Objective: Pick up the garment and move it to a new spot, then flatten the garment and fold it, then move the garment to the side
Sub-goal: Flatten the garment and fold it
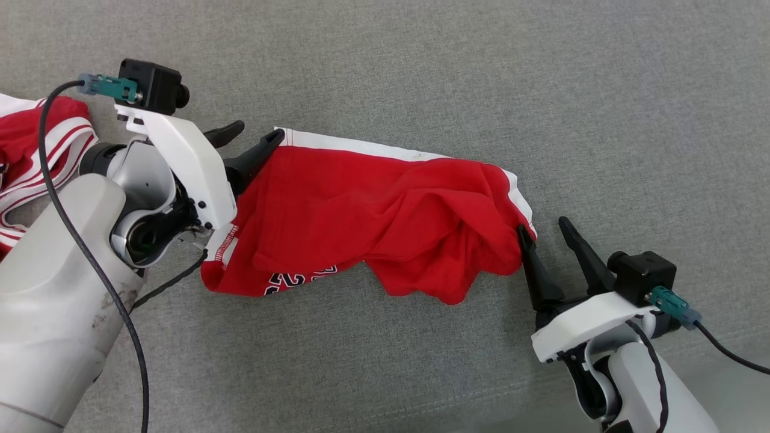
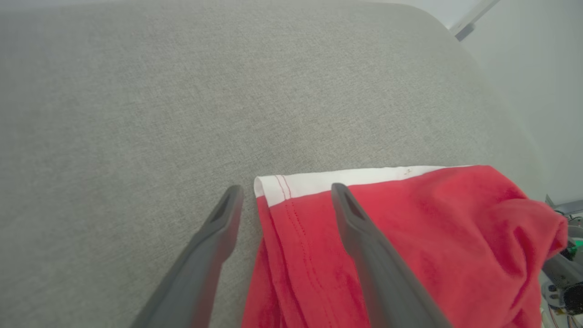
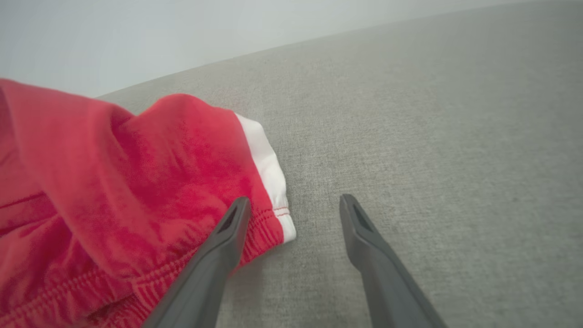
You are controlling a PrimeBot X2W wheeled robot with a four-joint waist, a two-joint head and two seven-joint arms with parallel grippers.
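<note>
- Garment [image 1: 373,210]: red shorts with white trim, lying crumpled mid-frame on the grey upholstered surface [image 1: 421,60].
- Left fingers [image 1: 258,153]: apart, straddling the upper-left white hem corner, nothing clamped.
- Right fingers [image 1: 537,267]: apart at the gathered right-hand corner, one touching cloth.
- Judgement: light, limp knit that will sag and bunch. Pinch the stitched corners.

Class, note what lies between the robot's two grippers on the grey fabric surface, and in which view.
The crumpled red garment with white trim spans from the left gripper to the right gripper, seen in the head view.
</note>
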